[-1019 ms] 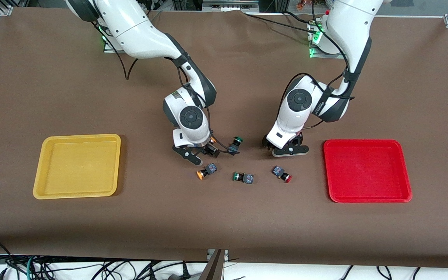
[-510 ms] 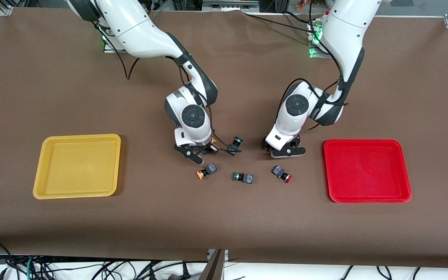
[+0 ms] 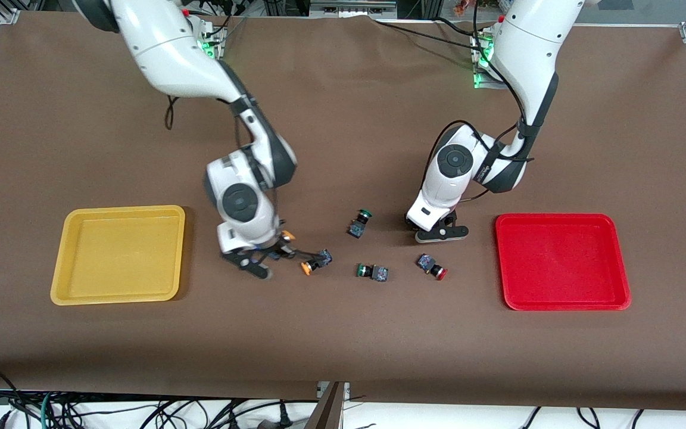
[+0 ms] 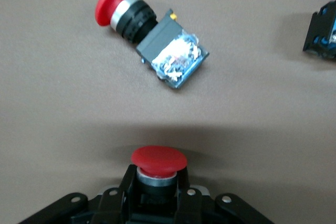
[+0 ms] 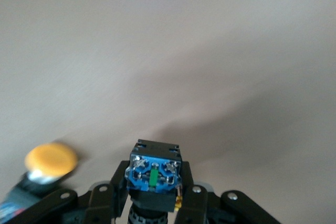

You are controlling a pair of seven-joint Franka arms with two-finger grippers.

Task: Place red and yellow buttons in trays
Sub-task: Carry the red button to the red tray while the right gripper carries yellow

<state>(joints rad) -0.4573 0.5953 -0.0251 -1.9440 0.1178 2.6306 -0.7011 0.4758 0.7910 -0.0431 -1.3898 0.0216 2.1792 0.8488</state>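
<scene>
Six push-button switches show in all: two with yellow caps, two with red caps, two with green caps. There are two trays and two arms.

The right pincer (image 3: pixel 258 260), in the middle of the front frame and low over the tabletop (image 3: pixel 343 333), is clenched on the held yellow button (image 5: pixel 154 174). In the right wrist view its blue terminal face points outward between the fingers. In the front view its orange cap (image 3: pixel 285 236) peeks out beside the wrist. The loose yellow button (image 3: pixel 314 263) lies on its side on the tabletop just beside that pincer, toward the left arm's end.

The left pincer (image 3: pixel 438 230) hangs low over the tabletop, at the same height in the front frame as the upper rim of the red tray (image 3: pixel 562 307). It is grasping the held red button (image 4: pixel 158 162), cap outward between the fingers. The loose red button (image 3: pixel 432 266) lies on its side slightly lower in the frame, near that pincer but apart from it.

Between the two arms lie the green ones: the upper green button (image 3: pixel 359 222) and, lower in the frame, the lower green button (image 3: pixel 371 272), well apart from each other.

The yellow tray (image 3: pixel 117 297) sits toward the right arm's end of the tabletop, the red tray toward the left arm's end.
</scene>
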